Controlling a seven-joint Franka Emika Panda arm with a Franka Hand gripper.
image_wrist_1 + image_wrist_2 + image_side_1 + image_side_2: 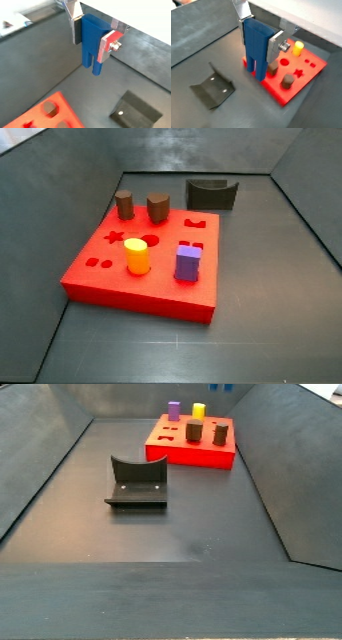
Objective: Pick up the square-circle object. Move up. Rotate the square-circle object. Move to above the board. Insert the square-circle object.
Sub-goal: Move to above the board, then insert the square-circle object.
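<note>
My gripper (91, 42) is shut on the square-circle object (93, 62), a tall dark-blue piece whose two thin legs point down, clear of the floor. The silver fingers (75, 30) clamp its blocky upper body from both sides. In a wrist view the same gripper (259, 42) holds the square-circle object (254, 55) with its legs showing in front of the edge of the red board (308, 72). The board (134, 288) lies flat on the floor in both side views, also (214, 456). A corner of the board (50, 117) shows below. The gripper lies outside both side views.
On the board stand two brown cylinders (158, 208), a yellow peg (136, 256) and a purple block (189, 262). A dark grey curved holder (136, 484) sits on the floor apart from the board, also seen as holder (212, 89). Grey walls enclose the floor.
</note>
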